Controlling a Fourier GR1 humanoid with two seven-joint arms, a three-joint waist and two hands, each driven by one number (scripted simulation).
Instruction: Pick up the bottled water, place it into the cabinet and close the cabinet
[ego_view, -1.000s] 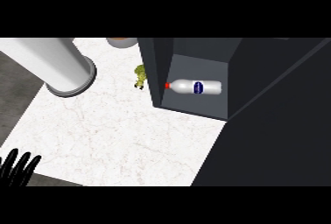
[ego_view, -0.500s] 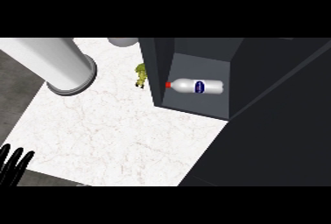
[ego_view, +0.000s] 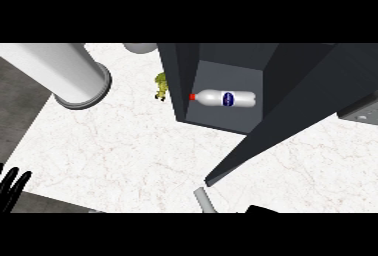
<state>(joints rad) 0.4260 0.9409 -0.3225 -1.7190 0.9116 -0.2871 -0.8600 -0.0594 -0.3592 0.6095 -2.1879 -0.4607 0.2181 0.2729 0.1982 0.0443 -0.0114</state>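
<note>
- so the right hand (ego_view: 260, 209) is barely in view, just a dark bit at the bottom edge with the cabinet door's grey handle (ego_view: 204, 199) poking up next to it. honestly can't tell what its fingers are doing
- left hand (ego_view: 13, 186) is parked at the lower left corner, fingers straight up and relaxed, holding nothing
- just up from the right hand is the cabinet door (ego_view: 295, 105), swung open, free edge nearest that hand. looks like that's the thing to push next, and the right arm is way closer
- further up, inside the cabinet (ego_view: 221, 65), the bottled water (ego_view: 225, 98) lies on its side, long axis left-right, red cap left
- far side: small yellow-green thing (ego_view: 160, 86) and a big white cylinder (ego_view: 63, 70)
</note>
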